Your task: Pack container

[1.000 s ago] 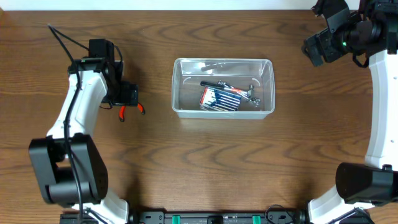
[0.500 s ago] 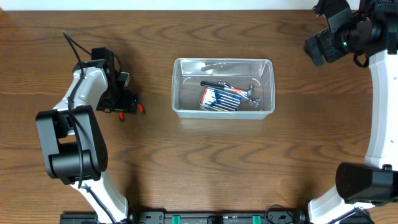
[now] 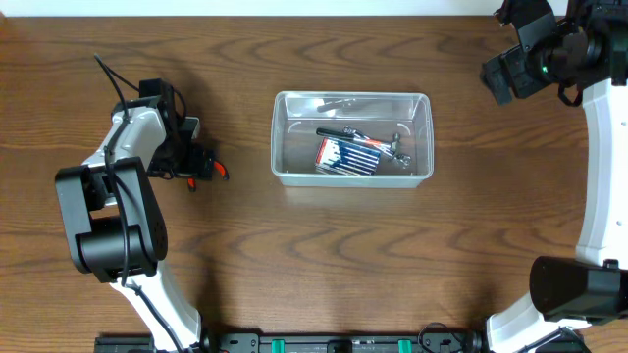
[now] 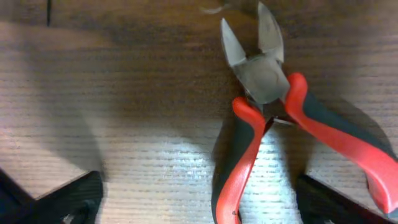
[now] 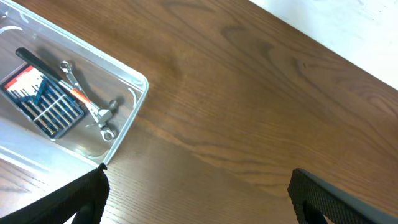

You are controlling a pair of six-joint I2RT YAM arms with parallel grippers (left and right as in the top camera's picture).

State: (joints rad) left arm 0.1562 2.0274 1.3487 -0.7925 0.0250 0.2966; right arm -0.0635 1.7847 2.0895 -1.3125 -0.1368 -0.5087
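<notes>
Bare worktop lies between the pliers and the container; tools crowd the container's right half.

No legible text, brand, number or sign is shown in any view. The red and white label band on the blue case of tool bits inside the container is too small and blurred to be read.
</notes>
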